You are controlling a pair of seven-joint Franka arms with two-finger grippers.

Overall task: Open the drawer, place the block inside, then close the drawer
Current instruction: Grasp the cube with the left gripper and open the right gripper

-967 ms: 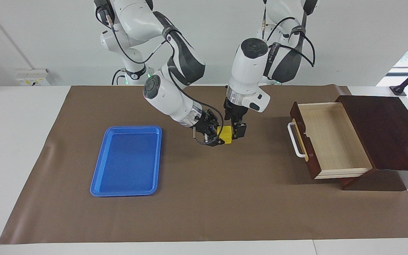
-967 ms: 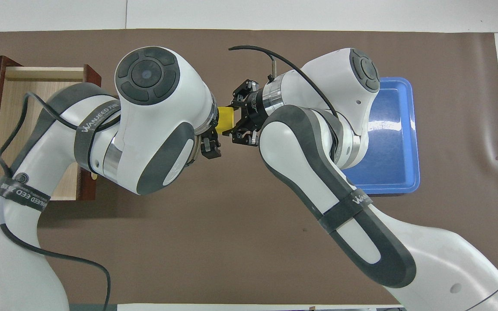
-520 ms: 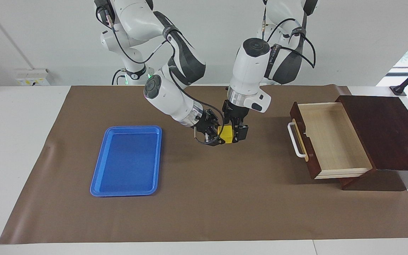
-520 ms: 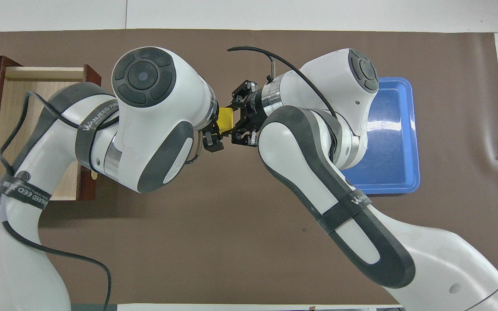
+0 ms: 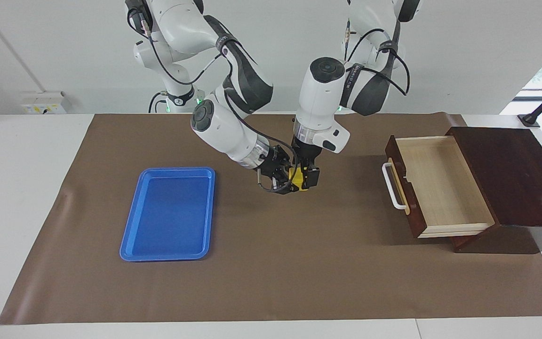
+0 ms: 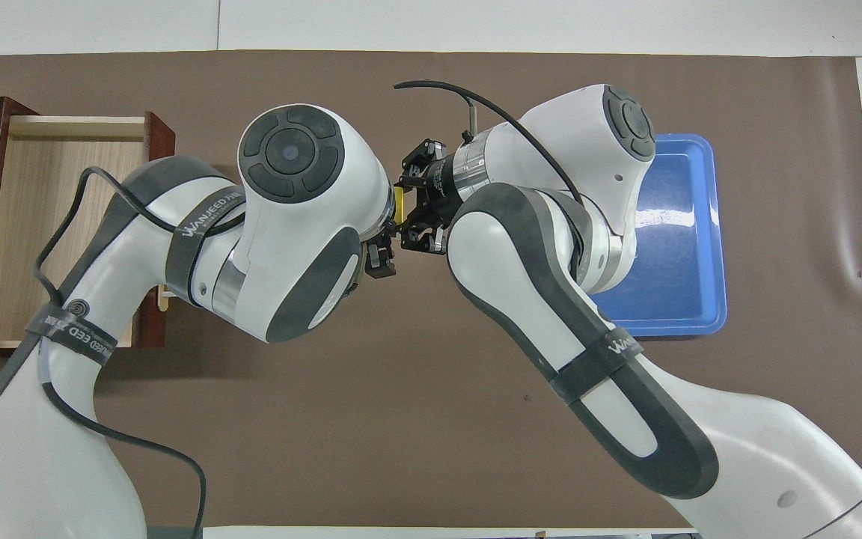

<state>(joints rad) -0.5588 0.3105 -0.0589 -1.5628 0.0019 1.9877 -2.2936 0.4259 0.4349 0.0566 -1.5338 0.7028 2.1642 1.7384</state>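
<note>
The yellow block [image 5: 294, 177] is held in the air over the middle of the brown mat, between the two grippers; a sliver of it shows in the overhead view [image 6: 399, 206]. My right gripper [image 5: 286, 181] is shut on it from the blue tray's side. My left gripper [image 5: 305, 177] hangs from above with its open fingers on either side of the block, one finger [image 5: 312, 178] covering much of it. The drawer [image 5: 440, 183] stands pulled out of the dark cabinet [image 5: 511, 174] at the left arm's end, its pale inside bare, its white handle [image 5: 391, 186] toward the mat's middle.
A flat blue tray [image 5: 177, 170] lies on the mat toward the right arm's end, with nothing in it. The brown mat [image 5: 271, 273] covers most of the white table.
My left gripper has moved sideways toward the right gripper, and its fingers now stand around the block, which they were beside before. The right gripper has kept hold and barely moved.
</note>
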